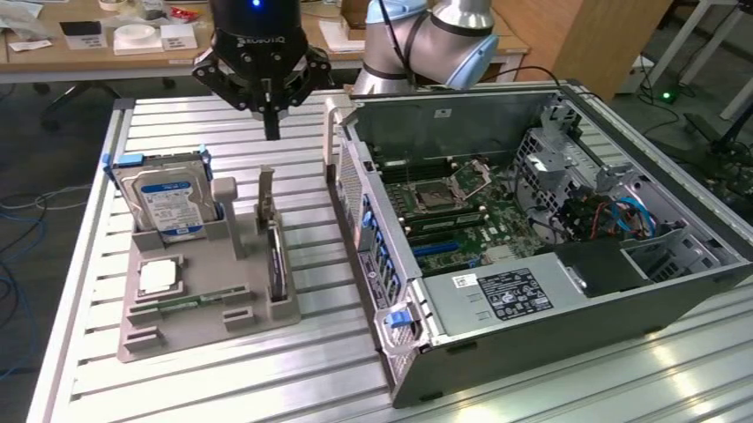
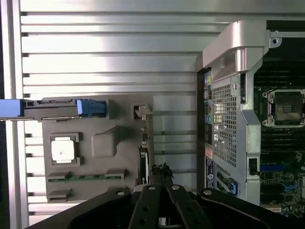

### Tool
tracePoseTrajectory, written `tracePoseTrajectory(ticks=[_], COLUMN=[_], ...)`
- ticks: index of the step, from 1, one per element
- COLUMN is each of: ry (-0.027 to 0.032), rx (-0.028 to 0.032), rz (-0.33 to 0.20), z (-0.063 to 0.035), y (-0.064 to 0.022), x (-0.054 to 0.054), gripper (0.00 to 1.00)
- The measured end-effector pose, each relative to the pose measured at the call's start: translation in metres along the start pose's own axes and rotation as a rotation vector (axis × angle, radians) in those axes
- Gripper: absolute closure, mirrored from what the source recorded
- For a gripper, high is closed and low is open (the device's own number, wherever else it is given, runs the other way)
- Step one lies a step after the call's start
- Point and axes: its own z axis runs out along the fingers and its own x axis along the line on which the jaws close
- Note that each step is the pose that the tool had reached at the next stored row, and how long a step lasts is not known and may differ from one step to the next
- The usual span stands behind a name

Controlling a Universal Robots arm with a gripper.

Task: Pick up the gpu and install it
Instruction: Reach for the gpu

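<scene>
The gpu (image 1: 275, 257) stands on its long edge in a slot of the grey holder (image 1: 194, 328), its silver bracket (image 1: 266, 189) pointing up at the far end. In the wrist view the gpu (image 2: 143, 151) is a thin strip seen edge-on. My gripper (image 1: 273, 130) hangs high above the holder's right side, near the gpu, fingers pressed together and empty. In the wrist view my gripper (image 2: 161, 170) sits over the card's edge line, shut.
A hard drive with a blue-white label (image 1: 172, 199) stands in the holder, with a square silver chip (image 1: 159, 277) in front of it. The open computer case (image 1: 532, 291) lies on the exterior view's right, motherboard (image 1: 461, 210) exposed. A green memory stick (image 2: 86, 177) lies in the holder.
</scene>
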Motion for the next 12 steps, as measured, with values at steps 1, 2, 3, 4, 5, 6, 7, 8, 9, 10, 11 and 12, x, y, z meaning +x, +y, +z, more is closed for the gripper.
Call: tracePoseTrajectory(ticks=[1, 2, 3, 4, 5, 6, 7, 8, 9, 10, 11, 12], ry=[0.0001, 0.0, 0.0, 0.0001, 0.0001, 0.0002, 0.0001, 0.0001, 0.0001, 0.0001, 0.0001, 0.0001], rx=[0.0, -0.0001, -0.0001, -0.0001, -0.0001, 0.0, -0.0001, -0.0001, -0.0001, -0.0001, -0.0001, -0.0001], rz=[0.0, -0.001, -0.001, -0.002, -0.002, -0.002, -0.002, -0.002, -0.003, -0.003, -0.003, -0.003], z=[-0.0001, -0.0001, -0.0001, -0.0002, -0.0002, -0.0003, -0.0003, -0.0003, -0.0003, -0.0004, -0.0004, -0.0004], y=[-0.0003, -0.0006, -0.0008, -0.001, -0.0012, -0.0014, -0.0016, -0.0018, -0.002, -0.0021, -0.0021, -0.0022], x=[0.002, 0.004, 0.005, 0.007, 0.008, 0.01, 0.012, 0.013, 0.015, 0.016, 0.017, 0.018], gripper=[0.89, 0.89, 0.89, 0.89, 0.89, 0.89, 0.89, 0.89, 0.89, 0.89, 0.89, 0.89])
